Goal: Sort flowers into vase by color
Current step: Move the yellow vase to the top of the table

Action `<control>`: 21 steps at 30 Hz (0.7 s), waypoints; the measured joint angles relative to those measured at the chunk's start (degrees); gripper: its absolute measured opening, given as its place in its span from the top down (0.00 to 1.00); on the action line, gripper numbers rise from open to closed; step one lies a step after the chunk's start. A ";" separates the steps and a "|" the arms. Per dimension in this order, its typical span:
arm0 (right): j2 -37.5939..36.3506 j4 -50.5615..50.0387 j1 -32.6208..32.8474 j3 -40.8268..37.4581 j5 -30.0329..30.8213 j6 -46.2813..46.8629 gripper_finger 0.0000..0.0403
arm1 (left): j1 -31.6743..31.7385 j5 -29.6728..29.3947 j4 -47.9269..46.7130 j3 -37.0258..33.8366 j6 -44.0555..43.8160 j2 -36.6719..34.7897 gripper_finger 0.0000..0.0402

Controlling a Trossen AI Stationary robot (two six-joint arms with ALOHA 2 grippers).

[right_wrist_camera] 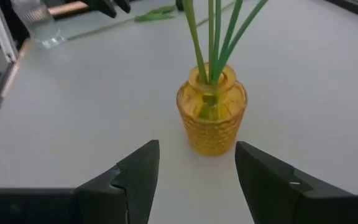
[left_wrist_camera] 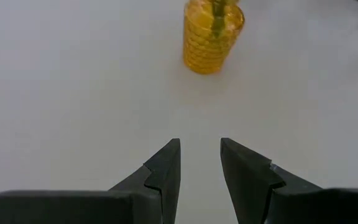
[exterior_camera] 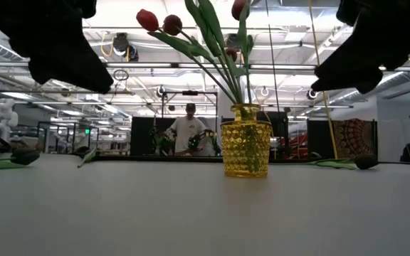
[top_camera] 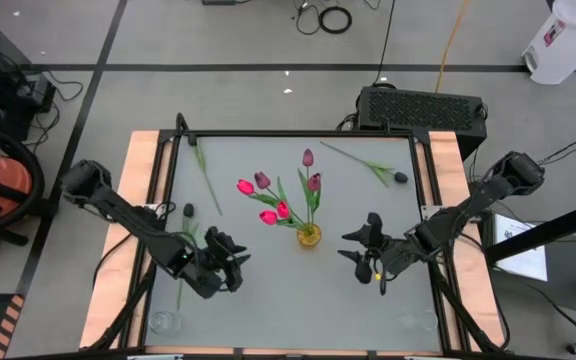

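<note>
Flowers (top_camera: 205,172): loose tulips lying beyond yellow vase (top_camera: 309,236); light, floppy, likely best pinched mid-stem. Left gripper (top_camera: 236,268), right gripper (top_camera: 353,246) flank vase, jaws spread, empty.

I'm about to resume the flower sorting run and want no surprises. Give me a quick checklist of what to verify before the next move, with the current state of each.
1. Yellow vase upright at table centre: ok.
2. Stems already sorted sit inside the vase, pink and red tulips leaning out: ok.
3. Left claw open and holding nothing: ok.
4. Right claw open, empty, facing the vase: ok.
5. Loose flowers left to pick: dark-headed one at the far right, others at the far left: not ok, not yet sorted.
6. Second vase for the dark colour: a clear glass stands at the near left corner; whether it serves as one: cannot tell.
</note>
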 joint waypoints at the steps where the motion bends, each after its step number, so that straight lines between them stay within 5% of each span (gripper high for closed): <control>1: 0.77 0.74 -0.32 0.00 -0.46 0.07 0.50 | 0.20 -0.02 0.70 0.00 0.65 0.72 0.70; 21: 13.02 13.42 -5.69 0.00 -2.60 0.37 0.50 | 7.01 -1.42 15.21 0.00 7.13 8.55 0.70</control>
